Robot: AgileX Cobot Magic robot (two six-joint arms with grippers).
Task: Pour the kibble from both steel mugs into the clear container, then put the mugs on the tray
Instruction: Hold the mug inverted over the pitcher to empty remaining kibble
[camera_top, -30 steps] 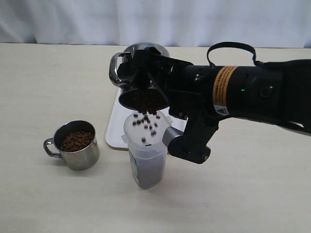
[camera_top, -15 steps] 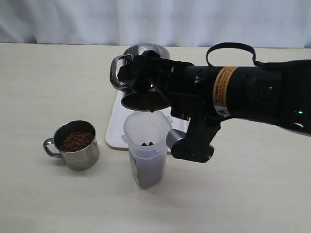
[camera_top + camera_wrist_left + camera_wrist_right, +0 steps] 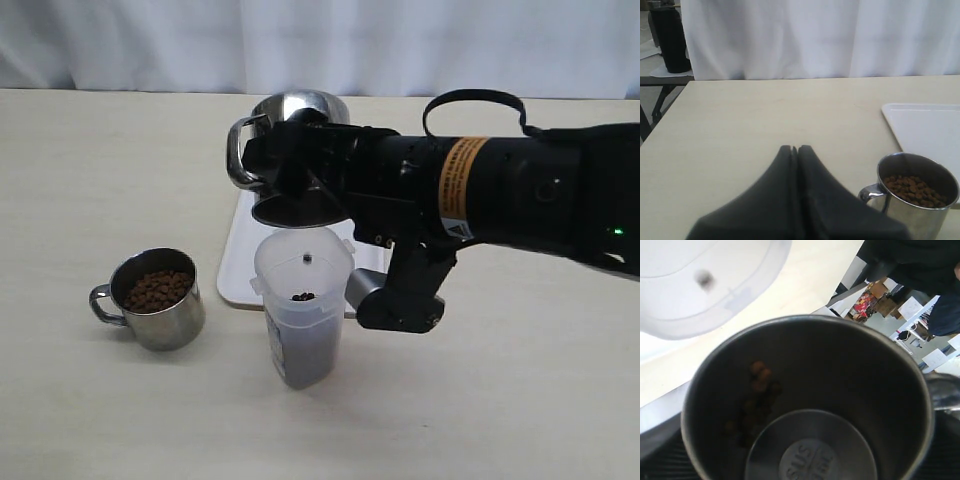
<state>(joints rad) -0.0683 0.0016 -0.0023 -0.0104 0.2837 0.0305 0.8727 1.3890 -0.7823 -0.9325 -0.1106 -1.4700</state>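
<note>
The tray [image 3: 235,262] lies flat below my right gripper [image 3: 292,160], just behind the container [image 3: 300,305]. That gripper stands wide, clamped around one mug [image 3: 300,103]. The mug is tipped mouth-down, its axis slanting to the container's rim directly beneath; I judge this pour nearly finished. My left gripper [image 3: 795,152] is pressed closed, holding nothing. The other mug [image 3: 916,197] stands upright just ahead of it, well apart from my right, so the left is nearer for the next pour. That mug is full of kibble [image 3: 912,184]. A few pellets [image 3: 757,390] cling inside the tipped one.
</note>
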